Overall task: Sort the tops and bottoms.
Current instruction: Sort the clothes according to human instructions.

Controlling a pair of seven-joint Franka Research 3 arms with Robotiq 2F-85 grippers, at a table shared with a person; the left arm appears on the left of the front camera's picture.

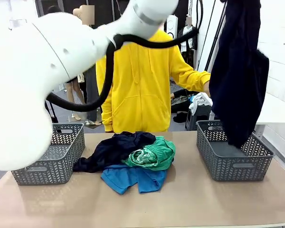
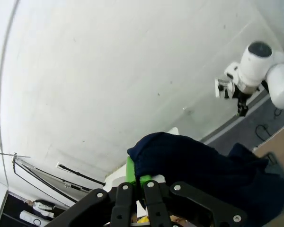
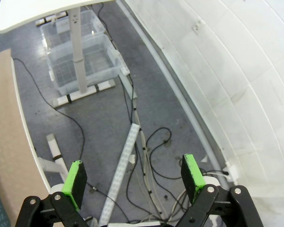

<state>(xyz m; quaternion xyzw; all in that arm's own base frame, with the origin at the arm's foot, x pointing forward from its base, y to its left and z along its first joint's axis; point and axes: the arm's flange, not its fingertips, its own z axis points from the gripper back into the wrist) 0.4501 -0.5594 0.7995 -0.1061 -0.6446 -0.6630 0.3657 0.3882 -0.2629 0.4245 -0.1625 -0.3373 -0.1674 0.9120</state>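
Tan tabletop [image 1: 204, 199] runs across the front view, with a white wall at the right edge. At far left the left arm [image 1: 38, 85] looms large, its upper links crossing toward the upper right and leaving the frame at the top. Below it, at the table's left end, stands a grey basket [image 1: 50, 156]. In the middle lies a pile. A crumpled navy garment [image 1: 114, 149] is on its left, and bright green shorts [image 1: 154, 154] are on its right, touching it. Blue shorts are spread under both, toward the near edge. Behind the pile stands a person in a yellow hoodie [image 1: 140, 80], one arm held out to the right. At the table's right end is a second grey basket [image 1: 232, 159]. Over it, in the upper right of the frame, hangs a long dark navy garment [image 1: 240, 71]; its lower end dips inside the basket's walls, and whether it touches the bottom I cannot tell.

From the left wrist, the left gripper [image 2: 135, 177] is clamped tight on this hanging cloth at the lower middle.

From the right wrist, the right gripper [image 3: 135, 177] stands spread wide with nothing between its pads, over a grey floor with cables.
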